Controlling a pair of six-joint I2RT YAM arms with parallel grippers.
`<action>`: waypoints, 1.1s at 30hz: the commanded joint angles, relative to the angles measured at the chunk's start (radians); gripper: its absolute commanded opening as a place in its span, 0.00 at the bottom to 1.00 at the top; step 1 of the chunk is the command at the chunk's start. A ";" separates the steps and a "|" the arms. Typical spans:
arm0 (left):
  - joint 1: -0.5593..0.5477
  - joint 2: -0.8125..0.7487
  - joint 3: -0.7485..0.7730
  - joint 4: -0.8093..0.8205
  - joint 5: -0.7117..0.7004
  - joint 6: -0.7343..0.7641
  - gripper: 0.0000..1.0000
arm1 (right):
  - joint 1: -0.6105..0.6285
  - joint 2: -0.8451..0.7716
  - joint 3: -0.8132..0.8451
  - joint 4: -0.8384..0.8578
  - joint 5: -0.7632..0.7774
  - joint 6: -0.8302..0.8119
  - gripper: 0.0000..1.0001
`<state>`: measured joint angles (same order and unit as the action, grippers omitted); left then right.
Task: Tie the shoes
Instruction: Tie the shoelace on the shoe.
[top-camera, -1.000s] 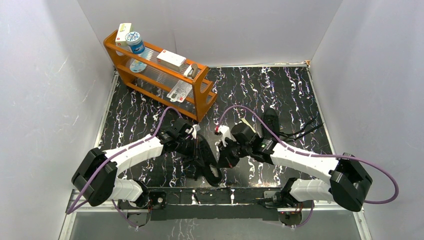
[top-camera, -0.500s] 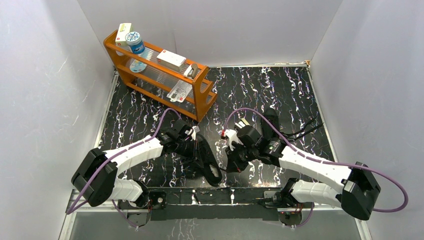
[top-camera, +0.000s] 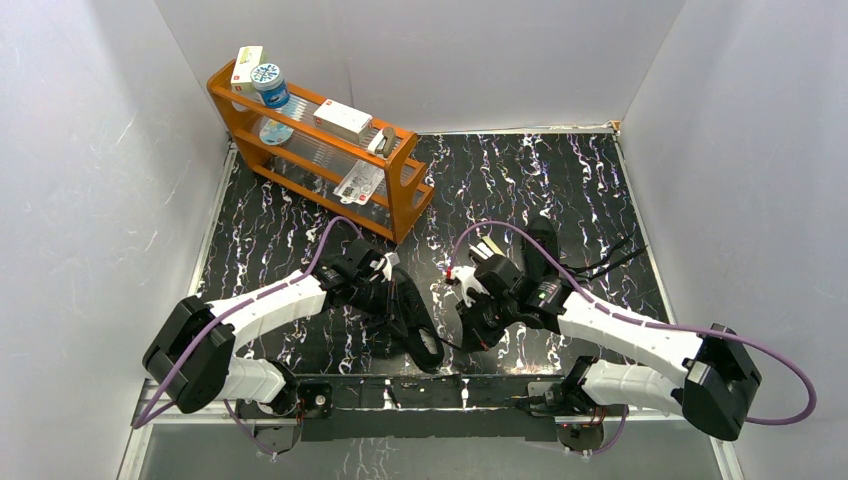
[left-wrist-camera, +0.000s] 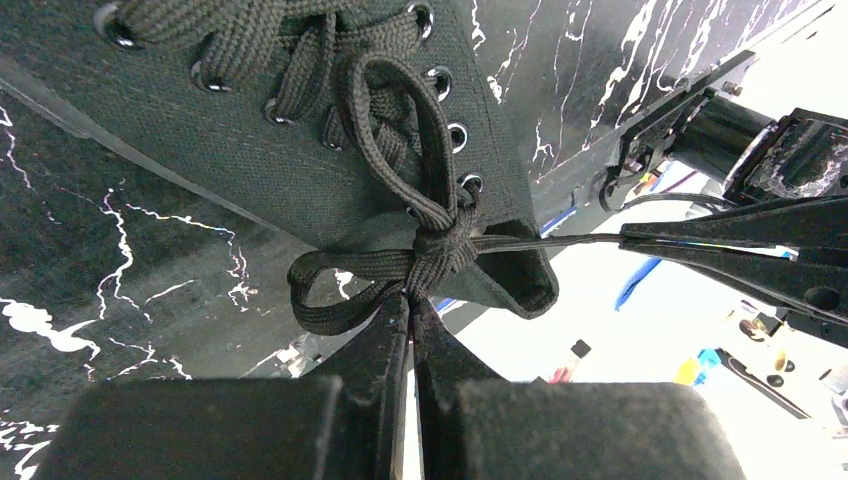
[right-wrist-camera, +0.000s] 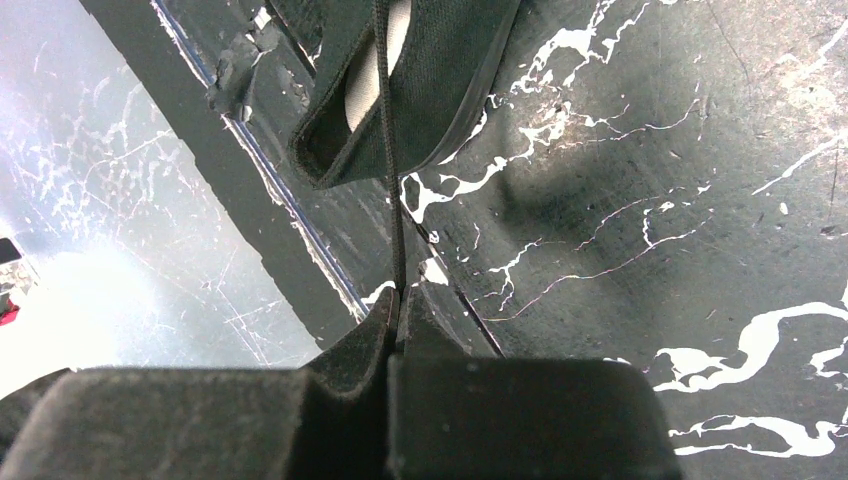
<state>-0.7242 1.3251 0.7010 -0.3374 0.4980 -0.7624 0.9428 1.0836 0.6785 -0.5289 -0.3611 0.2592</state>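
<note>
Left claw (left-wrist-camera: 410, 302) pins the bow loop (left-wrist-camera: 322, 290) beside the knot (left-wrist-camera: 441, 247) while my right claw (right-wrist-camera: 397, 302) clamps the taut lace end (right-wrist-camera: 391, 160), seemingly so I can cinch the shoe (left-wrist-camera: 250, 150).

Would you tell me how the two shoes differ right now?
The near shoe has its laces pulled taut into a knot; the far shoe has loose laces trailing over the table. The near shoe lies by the front edge, the far shoe farther back. Both are black.
</note>
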 joint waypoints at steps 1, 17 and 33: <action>-0.005 -0.043 0.002 -0.031 0.049 -0.008 0.00 | -0.007 0.016 0.029 0.013 0.006 0.002 0.00; -0.006 -0.169 -0.100 -0.049 0.107 -0.089 0.00 | -0.035 0.090 0.043 0.093 -0.004 0.006 0.00; -0.006 -0.204 -0.145 -0.044 0.156 -0.108 0.00 | -0.047 0.100 0.048 0.045 0.004 0.003 0.00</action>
<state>-0.7242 1.1618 0.5800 -0.3634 0.5976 -0.8532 0.9047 1.1778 0.6800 -0.4698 -0.3672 0.2588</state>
